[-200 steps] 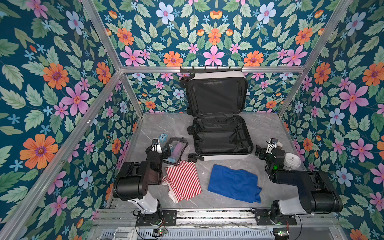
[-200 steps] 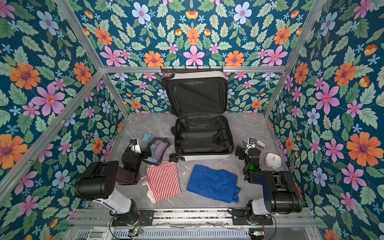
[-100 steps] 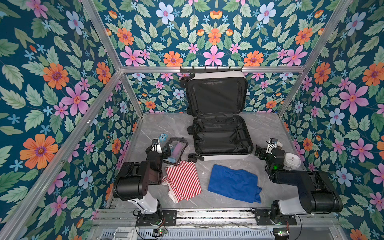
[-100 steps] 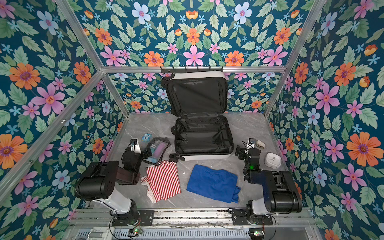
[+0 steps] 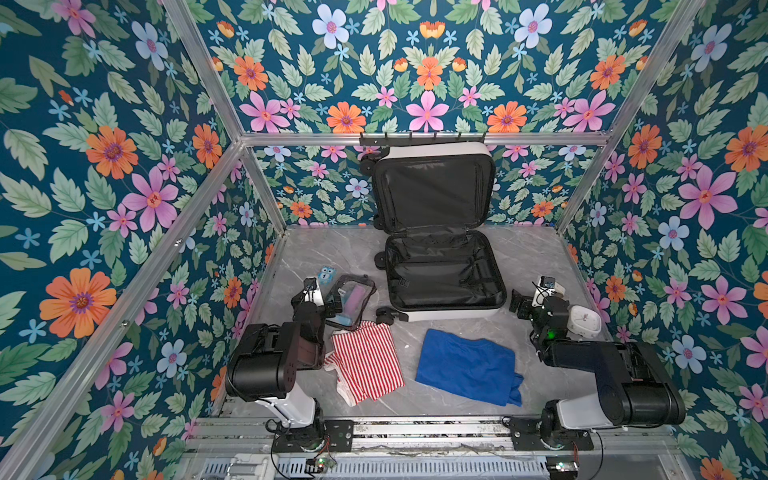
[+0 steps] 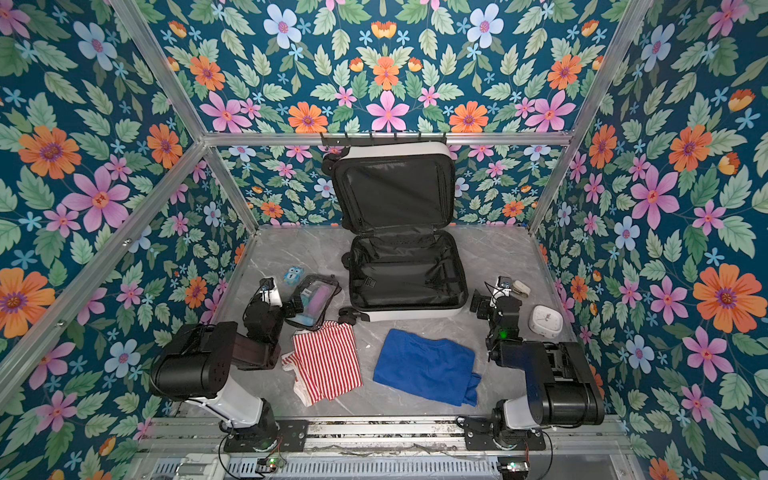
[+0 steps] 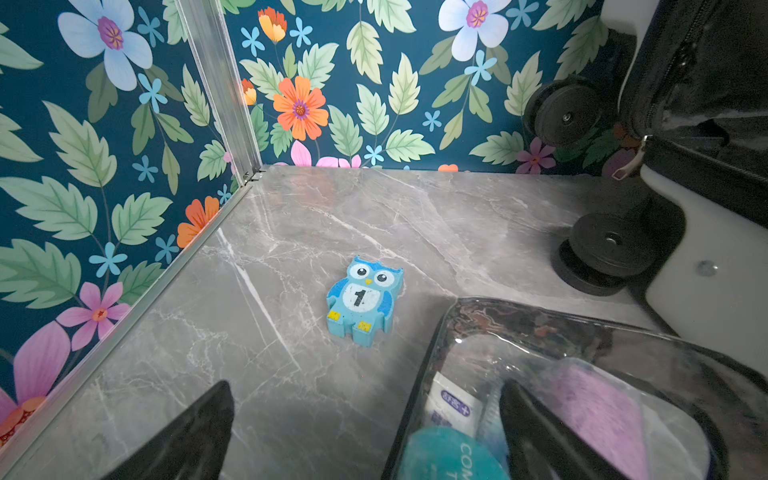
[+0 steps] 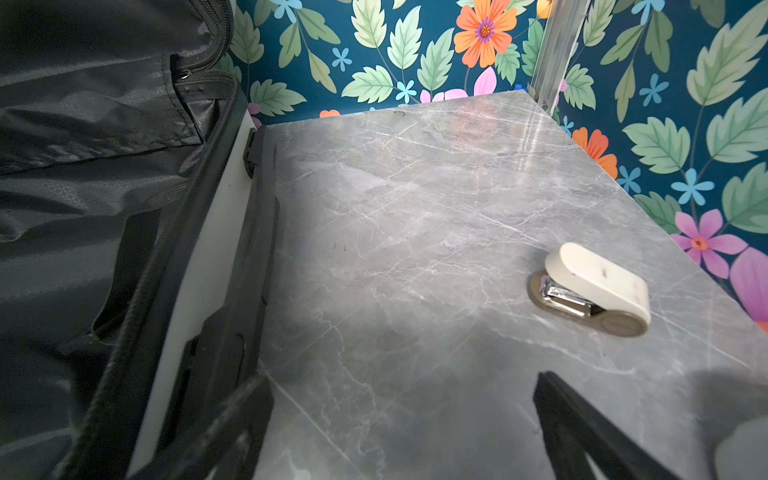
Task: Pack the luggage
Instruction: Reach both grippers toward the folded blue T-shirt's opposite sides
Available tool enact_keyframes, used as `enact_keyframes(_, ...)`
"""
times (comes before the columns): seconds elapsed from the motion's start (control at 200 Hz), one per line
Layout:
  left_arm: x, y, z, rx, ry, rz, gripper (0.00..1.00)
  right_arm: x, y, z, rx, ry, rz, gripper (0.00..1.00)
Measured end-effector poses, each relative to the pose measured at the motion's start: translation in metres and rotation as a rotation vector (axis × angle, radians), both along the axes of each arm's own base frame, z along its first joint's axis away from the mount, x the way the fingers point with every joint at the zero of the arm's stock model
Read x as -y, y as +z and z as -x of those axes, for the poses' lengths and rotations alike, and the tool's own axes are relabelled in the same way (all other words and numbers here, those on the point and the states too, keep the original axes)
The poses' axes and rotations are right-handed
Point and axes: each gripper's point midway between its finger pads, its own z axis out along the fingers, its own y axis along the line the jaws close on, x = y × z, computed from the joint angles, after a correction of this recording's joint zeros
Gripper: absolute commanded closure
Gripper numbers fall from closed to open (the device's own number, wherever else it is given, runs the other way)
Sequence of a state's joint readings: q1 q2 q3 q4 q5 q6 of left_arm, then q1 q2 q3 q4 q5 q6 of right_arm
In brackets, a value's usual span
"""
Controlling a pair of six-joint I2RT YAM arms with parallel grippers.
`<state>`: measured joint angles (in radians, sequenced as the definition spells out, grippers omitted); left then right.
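The luggage [image 5: 453, 314] is a white hard-shell suitcase lying open at the back of the table, its lid leaning on the rear wall. Its black-lined inside holds nothing. My left gripper [image 5: 323, 296] is open, low over the table left of the case. In the left wrist view the left gripper [image 7: 365, 386] has one finger over bare marble and the other over a clear toiletry pouch [image 7: 582, 395]. My right gripper [image 5: 532, 299] stands open beside the luggage's right side [image 8: 195, 266]. In the right wrist view only bare table lies between the fingers of the right gripper [image 8: 403, 380].
A red-and-white striped cloth [image 5: 368, 361] and a folded blue cloth [image 5: 467, 365] lie at the table's front. A blue owl toy [image 7: 365, 299] sits near the left wall. A cream stapler [image 8: 594, 289] and a white clock [image 5: 585, 320] lie by the right wall.
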<state>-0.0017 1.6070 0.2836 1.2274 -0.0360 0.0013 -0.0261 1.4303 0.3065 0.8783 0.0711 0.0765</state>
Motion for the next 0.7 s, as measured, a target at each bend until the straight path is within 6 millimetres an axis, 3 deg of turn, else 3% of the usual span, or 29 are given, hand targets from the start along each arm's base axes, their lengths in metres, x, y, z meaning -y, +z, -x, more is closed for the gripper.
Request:
enact_keyframes(0.19,-0.009,0.013,0.013,0.04,0.056,0.013,0.0,0.004,0.006,0.013,0.023,-0.025,0.005,0.01)
enact_keyframes(0.46,-0.02,0.056,0.016,0.122,0.127,0.028,0.0,0.012,0.05,0.023,0.134,-0.076,-0.002,0.01)
enact_keyframes(0.7,-0.019,0.123,0.013,0.227,0.122,0.098,0.0,0.026,0.107,0.052,0.247,-0.184,-0.082,0.01)
